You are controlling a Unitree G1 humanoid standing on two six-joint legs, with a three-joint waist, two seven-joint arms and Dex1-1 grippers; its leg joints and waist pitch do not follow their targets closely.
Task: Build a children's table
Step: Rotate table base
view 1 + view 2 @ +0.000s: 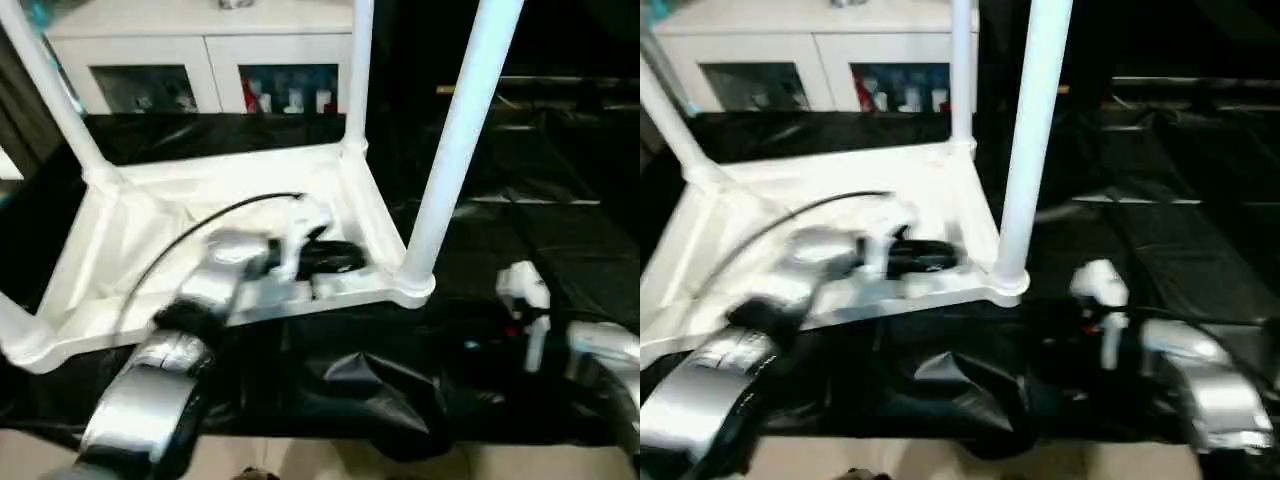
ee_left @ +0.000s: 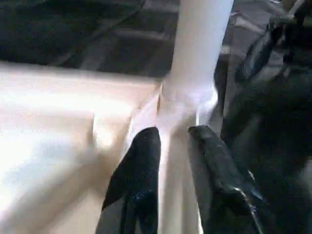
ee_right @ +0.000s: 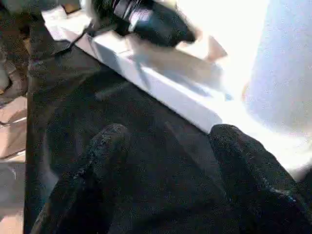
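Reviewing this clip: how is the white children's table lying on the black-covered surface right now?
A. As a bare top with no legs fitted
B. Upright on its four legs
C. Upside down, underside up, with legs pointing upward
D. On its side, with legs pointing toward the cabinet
C: the children's table lies with its ribbed underside facing up, and a leg rises from the near corner socket, with other legs standing at other corners.

Table legs cut off by the top edge. Cabinet contents behind glass too blurred to identify. Part of near edge of upturned table top hidden behind silver forearm.
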